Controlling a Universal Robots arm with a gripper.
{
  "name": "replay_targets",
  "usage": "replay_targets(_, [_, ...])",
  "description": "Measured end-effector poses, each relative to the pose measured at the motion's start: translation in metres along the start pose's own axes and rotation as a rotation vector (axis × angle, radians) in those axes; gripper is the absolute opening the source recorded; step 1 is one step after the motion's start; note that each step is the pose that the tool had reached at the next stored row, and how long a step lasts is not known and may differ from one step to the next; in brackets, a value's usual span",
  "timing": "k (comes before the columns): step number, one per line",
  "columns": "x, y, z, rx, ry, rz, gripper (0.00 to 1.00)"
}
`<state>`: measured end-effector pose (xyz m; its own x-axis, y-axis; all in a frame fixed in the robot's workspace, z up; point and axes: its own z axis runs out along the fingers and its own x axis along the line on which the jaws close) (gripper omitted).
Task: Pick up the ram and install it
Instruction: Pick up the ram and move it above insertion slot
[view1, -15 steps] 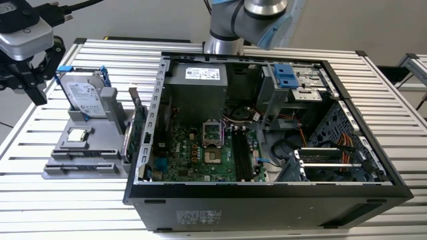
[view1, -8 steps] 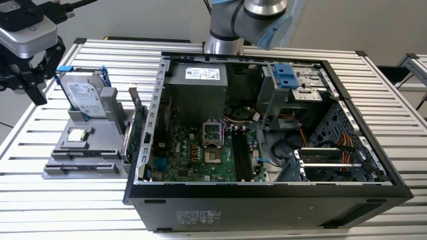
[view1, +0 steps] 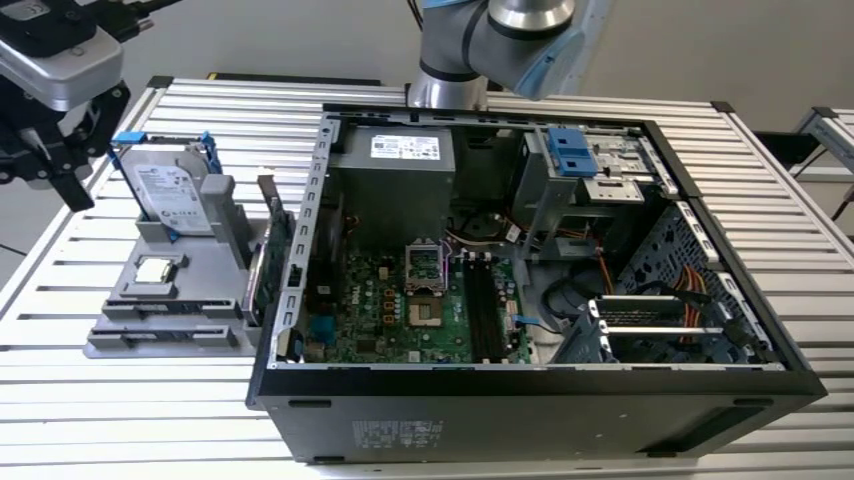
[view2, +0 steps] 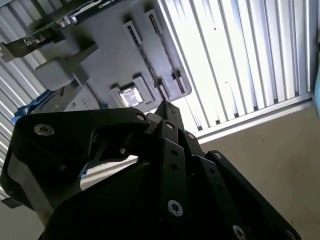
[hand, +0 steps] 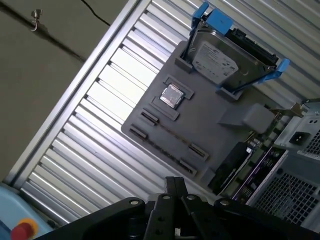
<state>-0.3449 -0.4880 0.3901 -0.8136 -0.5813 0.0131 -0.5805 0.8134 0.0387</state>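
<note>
claw (hand: 173, 181) is hanging at the exterior view's far left, over the edge of the table (view1: 134, 420), up and aside from the grey tray (view1: 147, 348). in both wrist views its black fingertips (view2: 165, 109) are appearing pressed together into one tip, gripping nothing. the table is showing as a bed of ribbed silver slats, catching bright glare in the wrist views. on it the tray is carrying a hard drive (view1: 171, 195) standing in a blue-cornered cradle (view1: 127, 136), a small square chip (view1: 158, 268) lying flat before it, and two rows of low clips (hand: 150, 118). the ram (hand: 170, 136) is seeming to sit edge-up in that tray, a thin dark strip running between a pair of those clips, well apart from the claw. a green card (view1: 274, 255) with a metal bracket is standing on edge along the tray's side nearest the computer case (view1: 534, 400). further right, that open black case is lying on its side, baring the green motherboard (view1: 387, 310), its long black slots (view1: 481, 300), a grey power supply (view1: 387, 175) and a blue-tabbed drive bay (view1: 571, 150). behind the case the arm's silver and pale blue base (view1: 454, 70) is rising from the table. at the exterior view's right edge another slatted surface (view1: 827, 130) is peeking in. beyond, the room is showing a plain pale wall (view1: 734, 50) and, in the first wrist view, a dull tan floor (hand: 45, 65) with a thin black cable (hand: 95, 12) trailing over it.
</note>
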Motion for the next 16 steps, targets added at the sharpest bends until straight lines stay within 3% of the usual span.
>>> replay_targets(16, [0.0000,0.0000,0.0000,0.0019,0.0057,-0.147,0.00])
